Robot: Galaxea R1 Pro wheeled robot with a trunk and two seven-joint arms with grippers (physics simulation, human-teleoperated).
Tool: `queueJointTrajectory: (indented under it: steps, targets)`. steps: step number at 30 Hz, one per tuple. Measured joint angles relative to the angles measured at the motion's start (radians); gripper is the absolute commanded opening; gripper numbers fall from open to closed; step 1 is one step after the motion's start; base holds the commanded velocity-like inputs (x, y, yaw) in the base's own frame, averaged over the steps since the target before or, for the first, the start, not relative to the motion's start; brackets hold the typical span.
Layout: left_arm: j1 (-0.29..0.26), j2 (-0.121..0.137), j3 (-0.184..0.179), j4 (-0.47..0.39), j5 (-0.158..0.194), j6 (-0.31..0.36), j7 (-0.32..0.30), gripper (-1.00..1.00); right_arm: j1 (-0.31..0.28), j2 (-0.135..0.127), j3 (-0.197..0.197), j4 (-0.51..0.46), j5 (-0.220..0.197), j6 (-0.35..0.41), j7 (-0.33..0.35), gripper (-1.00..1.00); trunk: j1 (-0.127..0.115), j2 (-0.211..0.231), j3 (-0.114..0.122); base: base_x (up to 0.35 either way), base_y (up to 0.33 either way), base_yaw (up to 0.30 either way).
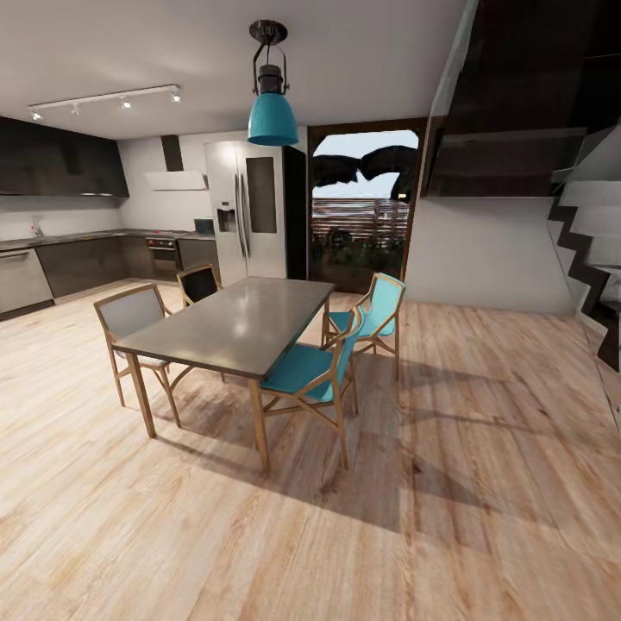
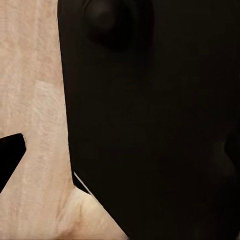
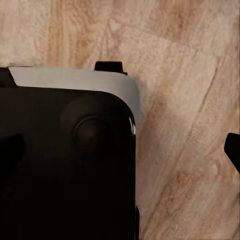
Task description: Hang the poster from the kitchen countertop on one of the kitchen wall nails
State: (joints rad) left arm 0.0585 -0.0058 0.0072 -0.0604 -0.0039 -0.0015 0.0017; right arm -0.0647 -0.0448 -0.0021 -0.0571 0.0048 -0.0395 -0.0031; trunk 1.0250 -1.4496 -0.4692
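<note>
The kitchen countertop (image 1: 82, 235) runs along the far left wall in the head view, grey and shiny, over grey cabinet fronts, with a small tap (image 1: 36, 228) near its left end. A small dark rectangle (image 1: 203, 226) stands on the worktop beside the fridge, too small to identify, so I cannot make out the poster. In the left wrist view one dark fingertip (image 2: 10, 157) shows over the wooden floor beside my black body. In the right wrist view another dark fingertip (image 3: 233, 150) shows at the frame's edge. Neither view shows how the jaws stand.
A dark dining table (image 1: 233, 323) with wooden legs stands in the middle, ringed by several chairs, two of them teal (image 1: 310, 371). A teal lamp (image 1: 272, 116) hangs above it. A steel fridge (image 1: 246, 211) and an oven (image 1: 162, 257) stand at the back. Stairs (image 1: 595, 259) rise at right.
</note>
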Motion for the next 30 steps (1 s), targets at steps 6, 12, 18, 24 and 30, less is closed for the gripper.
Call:
queueJointTrajectory:
  steps: [6,12,18,24,30]
  targets:
    - [0.012,0.003,0.005,-0.722,0.001,-0.001,0.0,1.0,-0.005,-0.04,-0.001,-0.569,0.003,-0.152,-0.012,1.0,0.0,0.0,0.0,0.0,0.0,0.0]
    - [0.013,0.01,0.011,-0.738,0.002,-0.001,0.001,1.0,-0.002,-0.059,0.001,-0.564,0.001,-0.153,-0.017,1.0,0.0,0.0,0.0,0.0,0.0,0.028]
    - [0.013,0.014,0.012,-0.739,0.003,-0.001,0.002,1.0,-0.001,-0.06,0.001,-0.561,0.001,-0.156,-0.021,1.0,0.0,0.0,0.0,0.0,0.0,0.199]
    - [0.013,0.015,0.012,-0.739,0.003,-0.001,0.002,1.0,-0.001,-0.059,0.001,-0.56,0.001,-0.157,-0.022,1.0,0.0,0.0,0.0,0.0,0.0,0.267]
    - [0.013,0.014,0.012,-0.736,0.003,-0.001,0.002,1.0,-0.001,-0.058,0.001,-0.56,0.001,-0.158,-0.025,1.0,0.0,0.0,0.0,0.0,0.0,0.277]
